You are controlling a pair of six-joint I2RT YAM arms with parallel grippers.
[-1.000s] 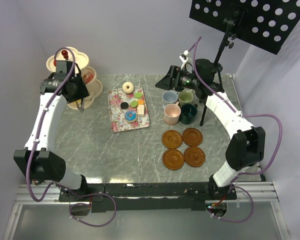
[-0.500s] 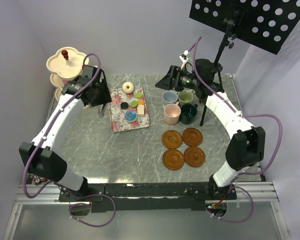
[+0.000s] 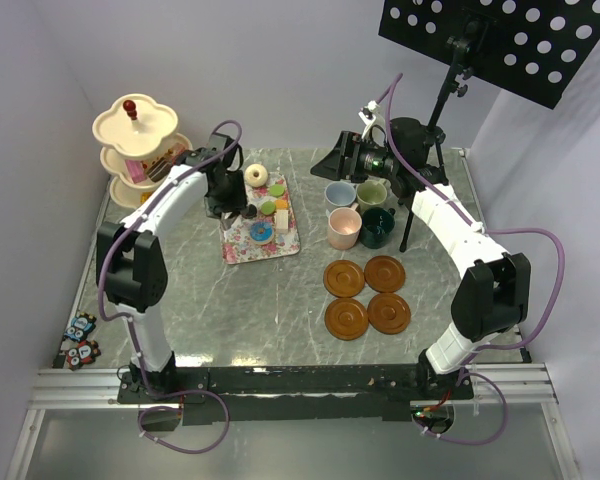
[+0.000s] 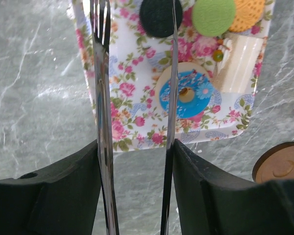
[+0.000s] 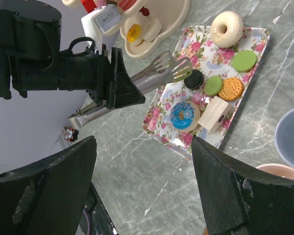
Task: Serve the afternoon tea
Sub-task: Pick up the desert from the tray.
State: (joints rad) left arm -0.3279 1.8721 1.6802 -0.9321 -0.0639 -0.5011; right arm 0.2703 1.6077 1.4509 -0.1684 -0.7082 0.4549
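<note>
Got the metal tongs pinched in the left gripper, tips parted just over the floral tray holding the blue-iced donut and black macaron, with the right gripper gaping empty by the mugs. Could easily squeeze off-centre and flick that donut onto the table, or nudge the tray sideways. Might also lose the slick tongs mid-trip to the cream three-tier stand.

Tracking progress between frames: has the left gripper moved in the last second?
Yes. The left gripper, holding the metal tongs, swung right from the three-tier stand to the left edge of the floral tray.
</note>
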